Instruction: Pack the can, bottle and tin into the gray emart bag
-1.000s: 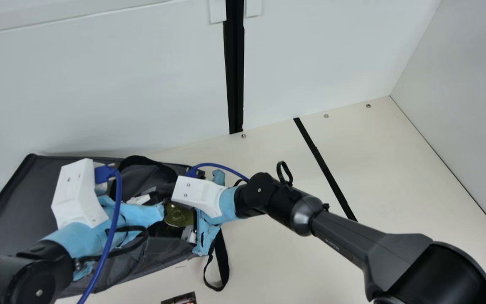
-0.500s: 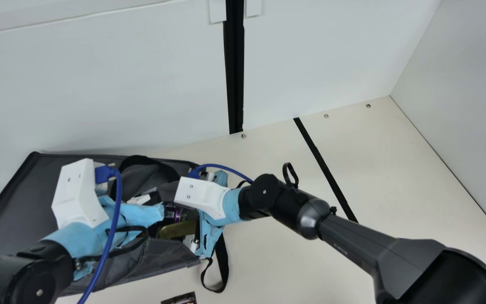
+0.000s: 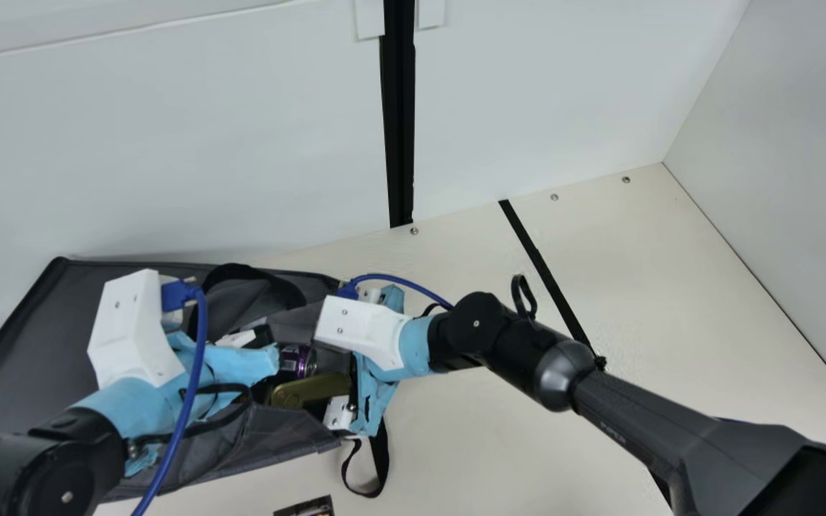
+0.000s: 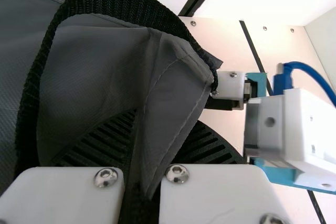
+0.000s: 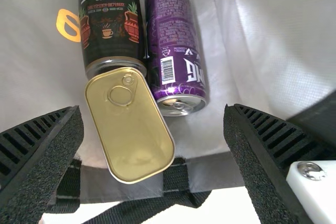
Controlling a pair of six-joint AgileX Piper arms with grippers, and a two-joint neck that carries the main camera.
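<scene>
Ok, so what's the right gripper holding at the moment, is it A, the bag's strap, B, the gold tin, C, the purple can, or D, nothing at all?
D: the right gripper has its two fingers wide apart, with neither pressed against the gold tin or the purple can, which both lie inside the gray bag.

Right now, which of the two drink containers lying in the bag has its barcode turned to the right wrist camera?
The purple can. Its barcode is near its silver end; the black drink container beside it shows a small cup picture instead.
</scene>
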